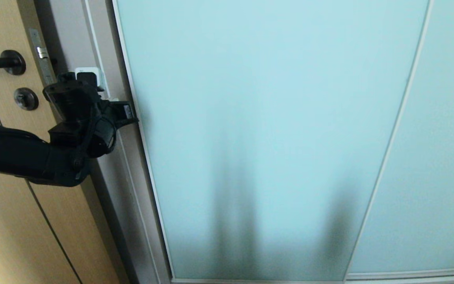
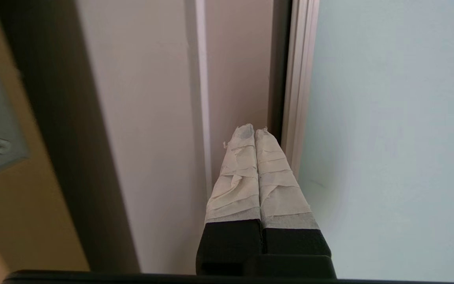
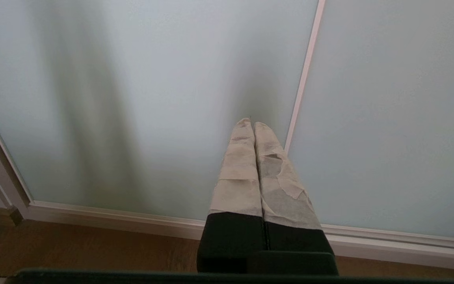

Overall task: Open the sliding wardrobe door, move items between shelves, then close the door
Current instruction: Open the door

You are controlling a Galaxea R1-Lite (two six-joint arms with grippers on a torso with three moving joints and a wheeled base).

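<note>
left gripper [image 2: 255, 130] pressed together, empty, tips at left frame edge of closed sliding wardrobe door [image 1: 274, 130]. right gripper [image 3: 253, 123] pressed together too, low before the glass.

Soft, even daylight. Two tall dark shadows streak the frosted pale blue-green glass sliding wardrobe door [image 1: 274, 130], darkest low down. Light wood door with grey latch plate [image 2: 10, 165] blurred in left wrist view. No glare.

The frosted sliding wardrobe door [image 1: 258, 130] hides the shelves behind it; only dim dark shapes [image 1: 235, 221] show through. The picture's edges cut the door off.
</note>
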